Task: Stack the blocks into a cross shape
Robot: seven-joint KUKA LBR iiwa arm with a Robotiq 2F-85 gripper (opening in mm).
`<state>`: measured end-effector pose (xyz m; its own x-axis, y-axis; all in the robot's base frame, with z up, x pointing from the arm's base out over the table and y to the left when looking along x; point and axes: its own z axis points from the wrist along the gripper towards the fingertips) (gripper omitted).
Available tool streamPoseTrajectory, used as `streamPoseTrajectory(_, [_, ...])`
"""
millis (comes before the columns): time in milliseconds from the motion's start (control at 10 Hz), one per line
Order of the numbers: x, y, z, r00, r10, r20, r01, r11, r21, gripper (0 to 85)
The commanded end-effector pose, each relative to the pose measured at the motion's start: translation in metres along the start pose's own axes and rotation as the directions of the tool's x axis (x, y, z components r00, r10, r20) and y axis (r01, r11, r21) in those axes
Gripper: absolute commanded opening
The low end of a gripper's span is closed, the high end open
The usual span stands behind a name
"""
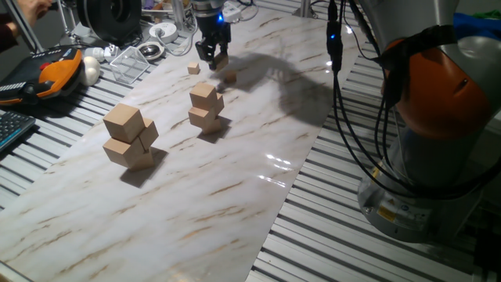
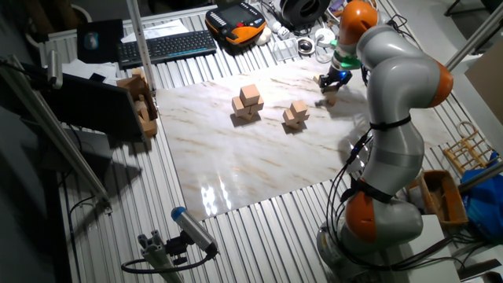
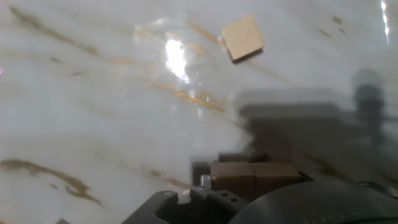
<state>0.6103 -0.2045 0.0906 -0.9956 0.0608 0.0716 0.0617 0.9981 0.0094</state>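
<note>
My gripper [image 1: 213, 56] hangs at the far end of the marble board [image 1: 235, 196], just above it, shut on two tiny tan wooden blocks side by side. In the hand view the held wood [image 3: 252, 178] shows between the fingers at the bottom edge, with a seam down its middle. One tiny block [image 1: 193, 69] lies on the board to the left of the gripper, and another [image 1: 230, 77] just in front of it. The hand view shows one loose tiny block [image 3: 242, 37] lying flat on the marble ahead of the fingers.
A stack of medium tan cubes [image 1: 206, 107] stands mid-board and a stack of large tan cubes [image 1: 131, 137] nearer the front left. An orange teach pendant [image 1: 55, 70], a keyboard [image 1: 12, 125] and clutter lie at the left back. The arm's base [image 1: 438, 180] stands at the right.
</note>
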Motion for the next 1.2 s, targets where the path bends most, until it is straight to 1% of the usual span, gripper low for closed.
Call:
streamPoseTrajectory(0, [0.001,-0.002,0.001,0.99,-0.142,0.001,0.142,0.99,0.013,0.0])
streamPoseTrajectory(100, [0.002,-0.005,0.002,0.99,-0.143,0.003,0.142,0.99,0.011,0.0])
streamPoseTrajectory(400, [0.006,-0.012,0.007,0.991,-0.137,-0.006,0.137,0.99,0.027,0.0])
streamPoseTrajectory(600, [0.007,-0.014,0.009,0.992,-0.129,-0.009,0.129,0.991,0.027,0.0])
streamPoseTrajectory(800, [0.01,-0.018,0.011,0.993,-0.119,-0.017,0.119,0.993,0.021,0.0])
streamPoseTrajectory(1100, [0.014,-0.024,0.017,0.99,-0.141,-0.013,0.141,0.99,0.024,0.0])
